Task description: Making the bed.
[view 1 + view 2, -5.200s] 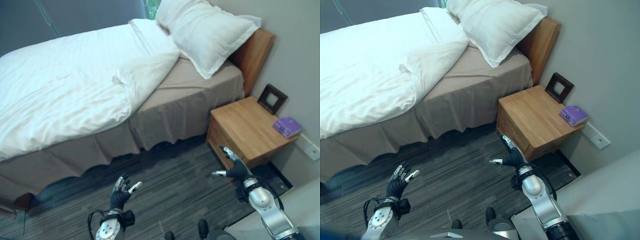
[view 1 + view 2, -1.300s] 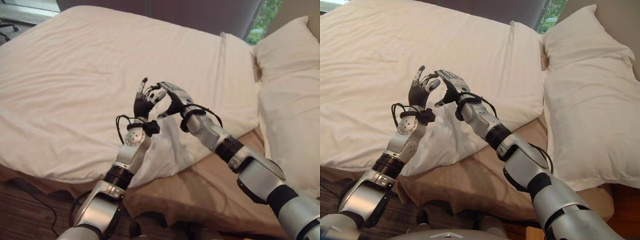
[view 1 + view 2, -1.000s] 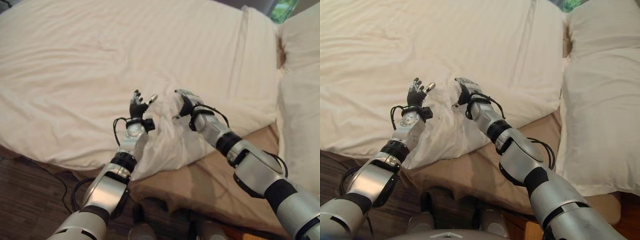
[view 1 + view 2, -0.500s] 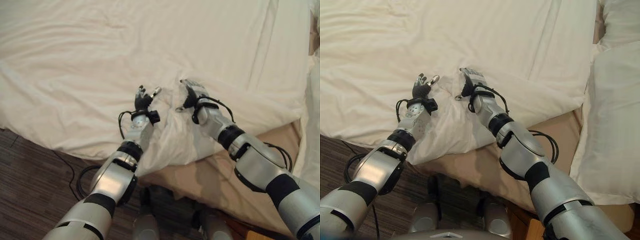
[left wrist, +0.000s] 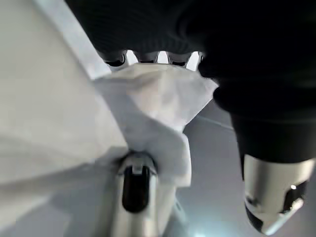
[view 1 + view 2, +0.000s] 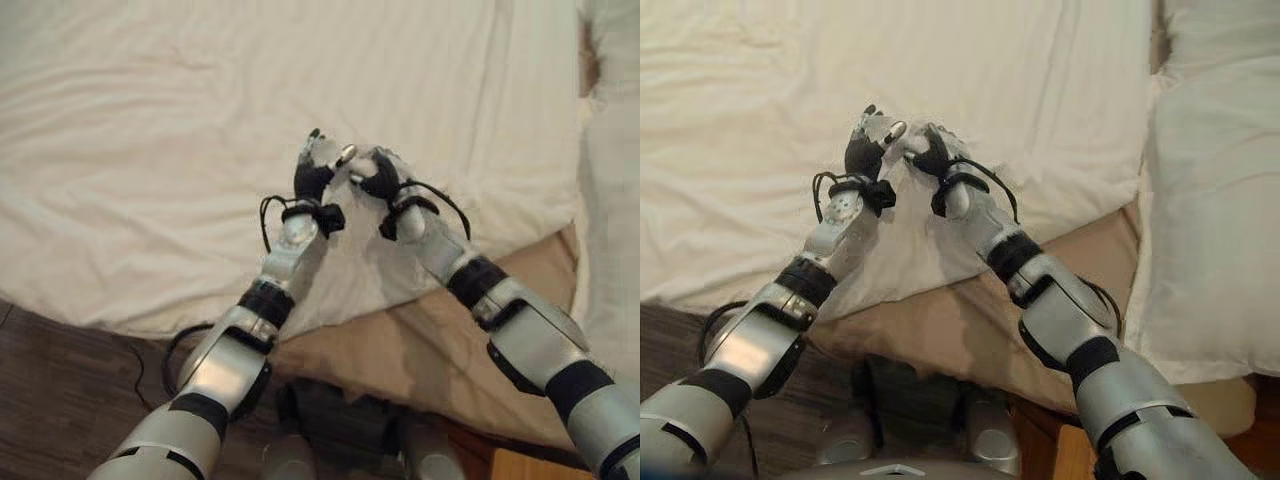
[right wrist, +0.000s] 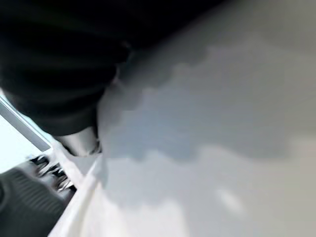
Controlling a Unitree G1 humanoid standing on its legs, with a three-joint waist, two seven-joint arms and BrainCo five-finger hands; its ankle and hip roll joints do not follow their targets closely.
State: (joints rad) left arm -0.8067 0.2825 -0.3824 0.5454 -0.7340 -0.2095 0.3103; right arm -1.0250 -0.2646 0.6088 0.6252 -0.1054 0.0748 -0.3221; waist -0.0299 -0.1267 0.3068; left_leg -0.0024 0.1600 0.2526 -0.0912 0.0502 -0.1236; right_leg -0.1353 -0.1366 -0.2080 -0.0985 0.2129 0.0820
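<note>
Across the left and centre of the frame the white duvet [image 6: 150,120] lies mostly flat over the bed, with only soft wrinkles. At centre its folded-back corner [image 6: 902,235] bunches up, and the left hand [image 6: 318,170] has fingers and thumb open at a fold of that cloth, as the left wrist view shows. Just beside it, the right hand [image 6: 378,175] rests on the same bunch; whether its fingers are curled on the cloth I cannot tell. Lower right, the tan sheet [image 6: 440,350] is bare where the corner was turned back. At the right edge lies the pillow [image 6: 1215,200]. By my reading, the corner remains to be drawn toward the pillow and smoothed.
</note>
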